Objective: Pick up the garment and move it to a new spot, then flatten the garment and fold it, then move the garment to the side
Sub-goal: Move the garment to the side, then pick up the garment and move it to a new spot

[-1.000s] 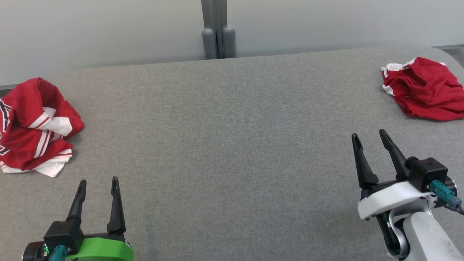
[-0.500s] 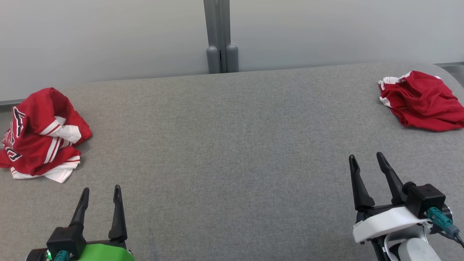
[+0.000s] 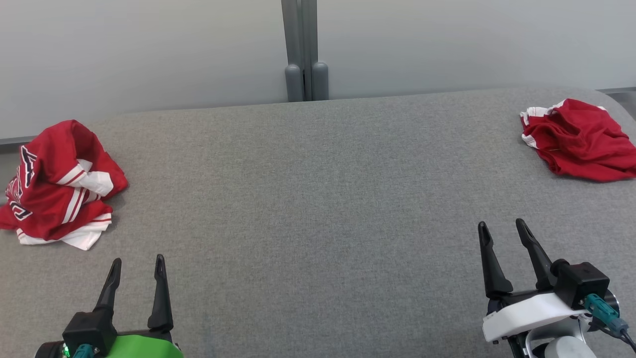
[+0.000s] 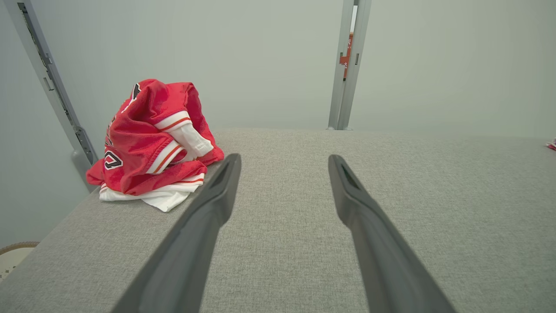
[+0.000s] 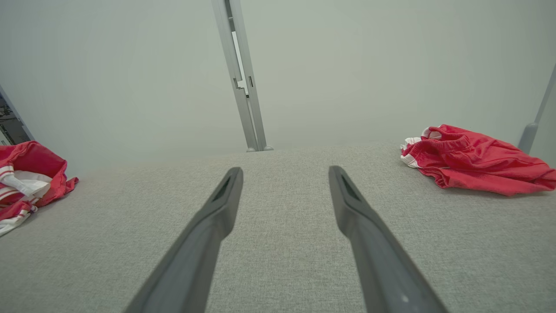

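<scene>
Two garments lie on the grey counter [image 3: 318,199], and neither gripper touches either one.

Head view:
- A red-and-white jersey [image 3: 59,186] lies crumpled at the counter's left edge.
- Red shorts [image 3: 579,139] with white trim lie bunched at the far right edge.
- The two garments are well apart, with bare counter between them.
- The left gripper [image 3: 138,261] sits at the lower left. Its jaws are spread and hold nothing. It is near the jersey but apart from it.
- The right gripper [image 3: 501,224] sits at the lower right. Its jaws are likewise spread and empty, and it is well short of the shorts.
- A grey post [image 3: 305,49] stands against the pale wall behind the counter's far edge.

Left wrist view:
- The left gripper [image 4: 284,157] points across the counter [image 4: 282,261] with its fingers parted and nothing between them.
- The jersey [image 4: 147,139] rises in a heap just left of the left fingertip, at the counter's edge.
- The post [image 4: 349,65] stands ahead.

Right wrist view:
- The right gripper [image 5: 284,169] has its fingers parted over bare counter [image 5: 278,261].
- The shorts [image 5: 473,161] lie low and rumpled ahead to the right.
- The jersey [image 5: 30,178] shows at the left edge.
- The post [image 5: 243,78] stands ahead.
</scene>
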Controlling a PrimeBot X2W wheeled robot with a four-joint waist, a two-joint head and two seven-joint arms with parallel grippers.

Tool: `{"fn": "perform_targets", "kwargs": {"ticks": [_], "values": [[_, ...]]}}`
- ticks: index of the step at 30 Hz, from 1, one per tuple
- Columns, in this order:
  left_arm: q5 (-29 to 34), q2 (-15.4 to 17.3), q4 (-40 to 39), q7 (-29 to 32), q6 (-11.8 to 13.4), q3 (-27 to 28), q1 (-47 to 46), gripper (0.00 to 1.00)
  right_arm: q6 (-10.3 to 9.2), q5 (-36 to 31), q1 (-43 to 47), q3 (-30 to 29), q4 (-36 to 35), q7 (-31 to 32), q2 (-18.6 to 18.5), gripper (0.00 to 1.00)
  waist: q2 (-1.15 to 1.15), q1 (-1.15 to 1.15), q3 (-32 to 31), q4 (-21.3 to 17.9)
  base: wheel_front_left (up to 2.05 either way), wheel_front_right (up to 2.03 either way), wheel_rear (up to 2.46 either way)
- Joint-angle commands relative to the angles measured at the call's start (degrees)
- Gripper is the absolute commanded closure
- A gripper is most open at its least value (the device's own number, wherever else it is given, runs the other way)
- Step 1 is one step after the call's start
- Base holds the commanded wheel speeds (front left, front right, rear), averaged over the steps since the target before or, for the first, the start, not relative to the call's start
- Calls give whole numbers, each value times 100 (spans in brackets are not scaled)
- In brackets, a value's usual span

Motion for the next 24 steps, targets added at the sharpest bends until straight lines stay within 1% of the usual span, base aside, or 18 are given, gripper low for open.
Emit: {"fn": "perform_targets", "kwargs": {"ticks": [1,15,19,24], "values": [[20,1,3,-2,-8,8,37,0,-11,-22,48,9,20,-16,3,0,0,0,1,3,0,0,0],[23,1,15,-2,-7,65,21,0,-11,-7,12,82,95,-16,18,0,0,0,-12,92,0,0,0],[46,2,-15,-2,13,129,9,0,-11,-3,29,136,84,-16,40,0,0,0,-8,214,0,0,0],[98,3,-20,-2,13,169,-10,0,-11,24,65,175,123,-17,49,0,0,0,-2,507,0,0,0]]}}
